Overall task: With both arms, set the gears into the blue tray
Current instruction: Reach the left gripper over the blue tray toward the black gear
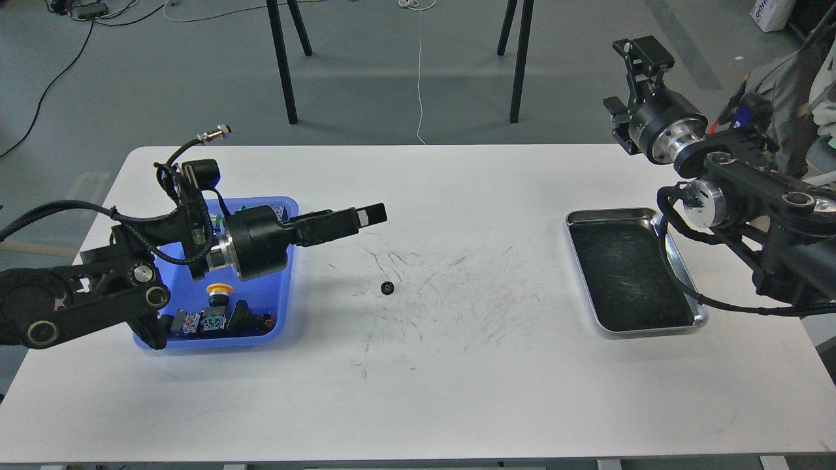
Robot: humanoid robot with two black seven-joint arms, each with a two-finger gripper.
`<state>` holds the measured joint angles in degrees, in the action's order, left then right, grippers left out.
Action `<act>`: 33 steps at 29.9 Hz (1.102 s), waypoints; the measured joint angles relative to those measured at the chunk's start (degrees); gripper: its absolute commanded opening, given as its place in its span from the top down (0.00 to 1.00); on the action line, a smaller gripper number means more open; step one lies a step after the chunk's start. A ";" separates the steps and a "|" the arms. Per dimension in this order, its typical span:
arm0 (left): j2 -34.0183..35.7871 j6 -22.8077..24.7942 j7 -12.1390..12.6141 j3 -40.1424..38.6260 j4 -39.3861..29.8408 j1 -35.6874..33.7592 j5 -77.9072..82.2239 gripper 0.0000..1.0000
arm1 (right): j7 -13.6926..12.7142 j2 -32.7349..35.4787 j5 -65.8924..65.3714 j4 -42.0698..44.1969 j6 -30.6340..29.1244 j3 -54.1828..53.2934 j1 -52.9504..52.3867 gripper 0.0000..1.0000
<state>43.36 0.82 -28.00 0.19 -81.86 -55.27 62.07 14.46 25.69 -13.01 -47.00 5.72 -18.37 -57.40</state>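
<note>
White table (457,405), scuffed at its middle, carries everything. At left, the blue tray (285,326) holds push-buttons (217,295); the left gripper (369,215) reaches out past its rim, fingers seemingly together and empty, though I cannot tell for sure. One gear (387,286) lies loose just beyond, likely its target. The steel tray (630,274) sits right; the right gripper (627,75) hangs raised, parted, empty.

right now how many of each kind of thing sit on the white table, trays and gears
blue tray: 1
steel tray: 1
gear: 1, lying loose on the table between the two trays
Total: 3
The blue tray also holds push-button switches, partly hidden by the left arm, so those are not counted.
</note>
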 measured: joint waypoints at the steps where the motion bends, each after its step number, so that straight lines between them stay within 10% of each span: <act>1: -0.08 0.31 0.00 0.08 0.15 -0.26 -0.18 0.00 | 0.03 0.05 0.00 -0.19 0.00 -0.32 0.40 0.05; 20: -7.03 -4.33 0.00 -15.90 6.39 6.55 -12.45 0.00 | 0.13 0.15 -0.09 -1.19 0.29 -3.37 3.69 0.04; 33: -2.12 -5.58 0.00 -3.24 1.77 2.90 -11.44 0.00 | 0.22 0.05 -0.09 -1.56 1.39 -6.98 6.64 0.04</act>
<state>41.23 -4.76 -28.00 -3.05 -80.09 -52.36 50.62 14.68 25.74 -13.10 -48.56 7.12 -25.35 -50.76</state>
